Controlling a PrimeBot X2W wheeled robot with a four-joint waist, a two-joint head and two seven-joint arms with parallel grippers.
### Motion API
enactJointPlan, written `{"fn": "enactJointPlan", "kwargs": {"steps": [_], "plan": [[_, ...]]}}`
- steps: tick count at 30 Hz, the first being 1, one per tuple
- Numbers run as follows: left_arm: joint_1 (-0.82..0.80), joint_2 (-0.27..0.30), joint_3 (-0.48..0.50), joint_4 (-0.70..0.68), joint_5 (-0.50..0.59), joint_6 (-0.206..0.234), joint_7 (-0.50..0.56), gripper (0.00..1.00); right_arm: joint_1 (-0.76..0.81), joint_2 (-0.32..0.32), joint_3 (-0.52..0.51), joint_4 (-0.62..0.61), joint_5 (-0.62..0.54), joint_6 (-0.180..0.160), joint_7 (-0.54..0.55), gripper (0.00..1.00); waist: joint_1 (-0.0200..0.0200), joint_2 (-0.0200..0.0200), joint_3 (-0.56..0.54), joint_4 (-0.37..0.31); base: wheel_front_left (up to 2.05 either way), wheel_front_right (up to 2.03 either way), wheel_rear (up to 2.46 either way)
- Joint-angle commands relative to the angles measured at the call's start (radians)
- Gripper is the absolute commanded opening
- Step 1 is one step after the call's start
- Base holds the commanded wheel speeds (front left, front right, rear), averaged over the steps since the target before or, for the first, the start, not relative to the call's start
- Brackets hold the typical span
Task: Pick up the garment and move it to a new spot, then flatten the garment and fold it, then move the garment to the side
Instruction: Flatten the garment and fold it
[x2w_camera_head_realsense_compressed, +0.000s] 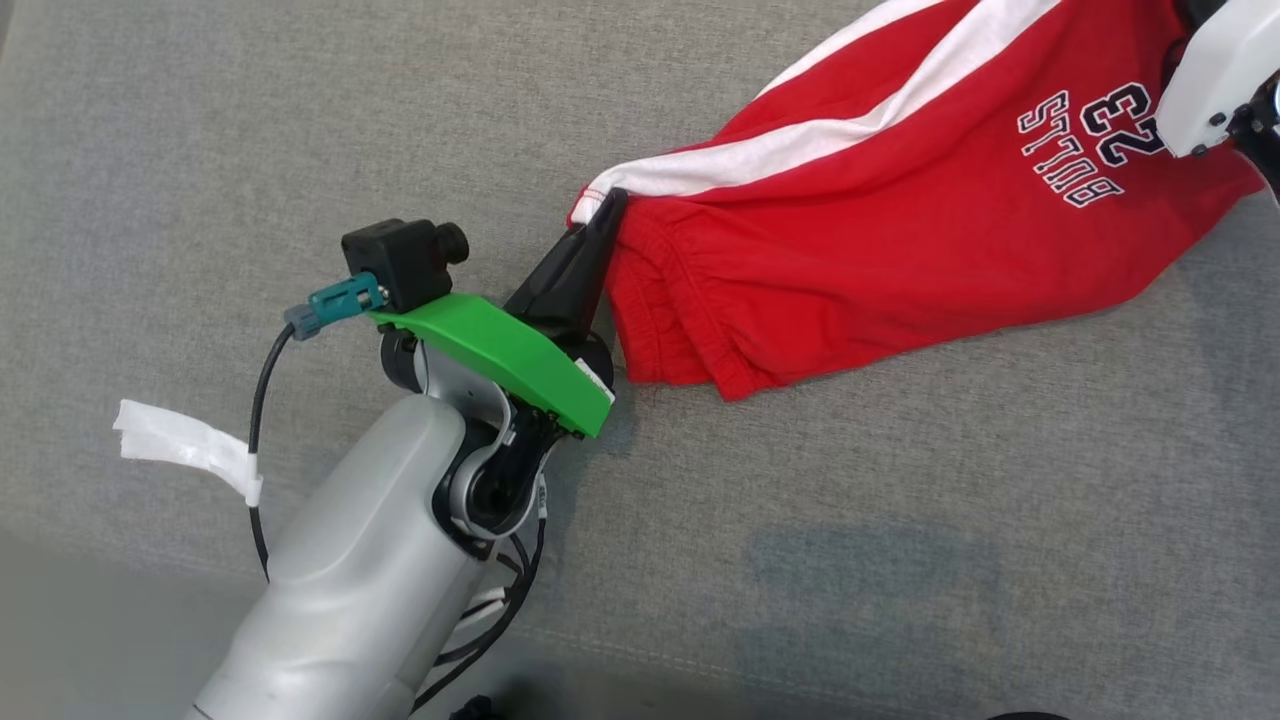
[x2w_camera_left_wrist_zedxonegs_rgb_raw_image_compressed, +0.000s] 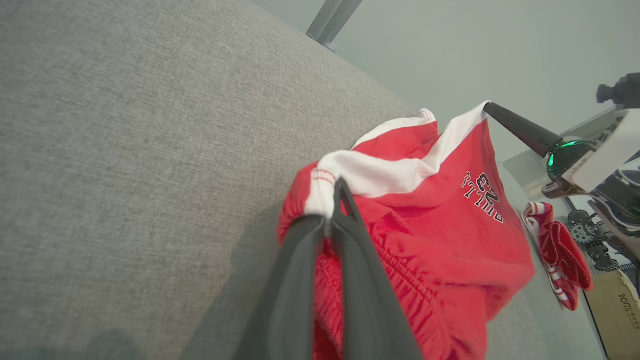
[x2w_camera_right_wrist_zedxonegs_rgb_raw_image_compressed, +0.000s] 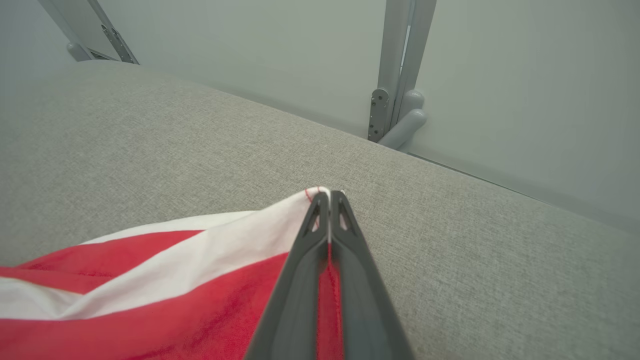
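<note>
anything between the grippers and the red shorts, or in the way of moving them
Nothing visible. The left gripper and right gripper are each shut on the white stripe of the red shorts; the grey cushion around them looks bare in the head view.

Setting reads as a robotics lab or test cell, not a home. The grey fabric-covered work surface (x2w_camera_head_realsense_compressed: 900, 560) is bounded on its far side by plain pale panels (x2w_camera_right_wrist_zedxonegs_rgb_raw_image_compressed: 525, 75) and metal posts (x2w_camera_right_wrist_zedxonegs_rgb_raw_image_compressed: 400, 60) carrying a bolted hinge plate (x2w_camera_right_wrist_zedxonegs_rgb_raw_image_compressed: 380, 112). Off one edge of that surface lie a cardboard box (x2w_camera_left_wrist_zedxonegs_rgb_raw_image_compressed: 617, 315) and dark toothed wheels (x2w_camera_left_wrist_zedxonegs_rgb_raw_image_compressed: 582, 225); above it, a green plastic bracket (x2w_camera_head_realsense_compressed: 500, 355) carries a small black camera (x2w_camera_head_realsense_compressed: 400, 260).
</note>
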Motion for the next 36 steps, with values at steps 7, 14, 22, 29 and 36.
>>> {"fn": "enactJointPlan", "kwargs": {"steps": [7, 14, 22, 29, 36], "plan": [[-0.062, -0.036, 0.018, 0.072, -0.011, -0.019, -0.04, 0.0, -0.095, -0.016, 0.064, 0.107, 0.028, -0.001, -0.017, 0.0, 0.0, 0.0, 0.031, 0.057, 0.0, 0.0, 0.0], [-0.084, -0.058, -0.01, 0.131, -0.011, -0.033, -0.036, 0.0, -0.141, -0.018, 0.119, 0.198, 0.037, -0.001, -0.01, 0.0, 0.0, 0.0, 0.029, 0.056, 0.0, 0.0, 0.0], [-0.095, -0.065, -0.03, 0.213, -0.007, -0.035, -0.038, 1.0, -0.157, 0.014, 0.166, 0.248, 0.057, -0.001, -0.012, 1.0, 0.0, 0.0, -0.011, 0.027, 0.0, 0.0, 0.0], [-0.005, 0.027, -0.059, 0.146, 0.058, 0.015, -0.056, 1.0, -0.125, -0.042, 0.211, 0.143, 0.111, -0.001, 0.21, 1.0, 0.0, 0.0, -0.106, -0.016, 0.0, 0.0, 0.0], [0.126, 0.14, -0.084, -0.087, 0.177, 0.146, -0.11, 1.0, -0.063, -0.077, 0.146, 0.144, 0.12, -0.001, 0.399, 1.0, 0.0, 0.0, -0.105, 0.029, 0.0, 0.0, 0.0]]}}
